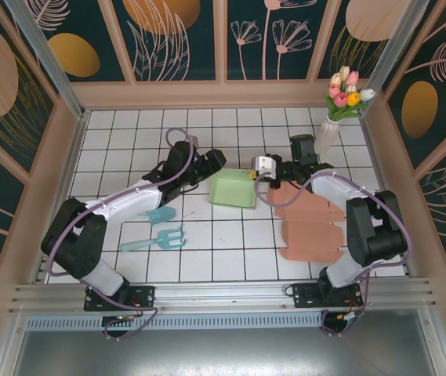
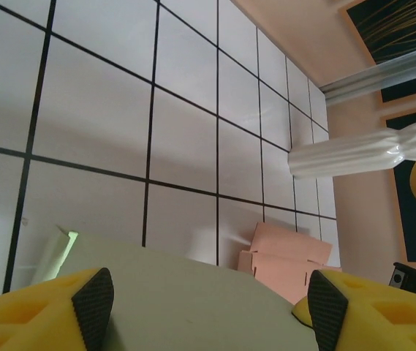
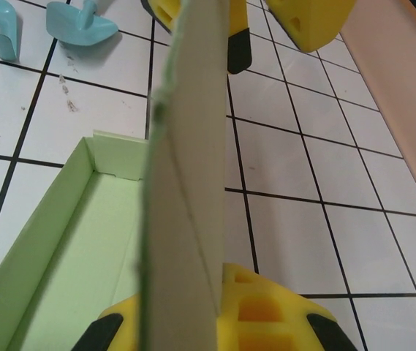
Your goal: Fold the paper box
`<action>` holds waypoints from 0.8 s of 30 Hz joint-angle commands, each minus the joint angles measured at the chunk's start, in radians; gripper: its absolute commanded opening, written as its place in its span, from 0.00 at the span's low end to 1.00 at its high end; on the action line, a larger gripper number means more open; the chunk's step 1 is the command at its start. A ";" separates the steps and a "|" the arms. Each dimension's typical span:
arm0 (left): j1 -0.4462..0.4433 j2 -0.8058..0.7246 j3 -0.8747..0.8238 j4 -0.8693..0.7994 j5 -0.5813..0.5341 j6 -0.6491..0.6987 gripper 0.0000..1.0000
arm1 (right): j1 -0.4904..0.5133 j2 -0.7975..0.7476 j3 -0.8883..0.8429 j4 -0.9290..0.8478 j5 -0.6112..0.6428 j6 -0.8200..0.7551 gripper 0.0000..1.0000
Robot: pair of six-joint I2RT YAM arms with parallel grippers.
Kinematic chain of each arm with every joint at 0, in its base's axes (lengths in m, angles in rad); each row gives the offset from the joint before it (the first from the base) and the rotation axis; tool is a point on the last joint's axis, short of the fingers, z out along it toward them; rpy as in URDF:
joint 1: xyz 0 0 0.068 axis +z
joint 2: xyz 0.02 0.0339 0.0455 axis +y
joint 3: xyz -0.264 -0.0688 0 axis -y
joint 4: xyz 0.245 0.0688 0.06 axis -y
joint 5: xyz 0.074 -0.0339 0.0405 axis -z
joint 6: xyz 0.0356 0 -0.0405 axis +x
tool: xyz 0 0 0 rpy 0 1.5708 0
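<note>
A single pale green paper box (image 1: pixel 233 190) sits at the centre of the white tiled table (image 1: pixel 128 149) in the overhead view. Its slightly longer side runs roughly left to right across the frame, dipping a little toward the right. In the right wrist view the box (image 3: pixel 54 241) is a shallow open tray facing up, with low walls that run from the lower left toward the upper middle. One tall panel stands on edge beside it, rising from the bottom of the frame to the top. The right gripper (image 1: pixel 255 174) meets the box's right end, and its yellow fingers (image 3: pixel 266 314) are pressed together on the foot of that upright panel. The left gripper (image 1: pixel 215 166) is at the box's upper left corner with its fingers spread wide. In its own view the black pads (image 2: pixel 94 307) stand far apart at the bottom corners, with the green surface (image 2: pixel 193 307) stretching between them. Right of the box lie two flat pink cardboard blanks (image 1: pixel 309 235), one above the other. To the lower left there are two teal plastic garden tools, a small trowel (image 1: pixel 160 214) and a hand fork (image 1: pixel 160 239), lying near each other. One white ribbed vase (image 1: pixel 328 135) holding a bunch of tulips stands in the upper right corner of the table.
</note>
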 commanded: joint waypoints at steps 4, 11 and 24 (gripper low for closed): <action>-0.018 0.009 0.005 0.093 0.058 -0.090 0.72 | 0.027 0.026 -0.024 0.090 0.025 0.050 0.00; -0.024 0.012 -0.059 0.086 0.019 -0.050 0.68 | 0.040 0.022 -0.051 0.096 0.034 0.034 0.05; -0.039 -0.031 -0.191 0.096 -0.054 -0.037 0.63 | 0.084 -0.022 -0.012 -0.166 0.226 -0.046 0.43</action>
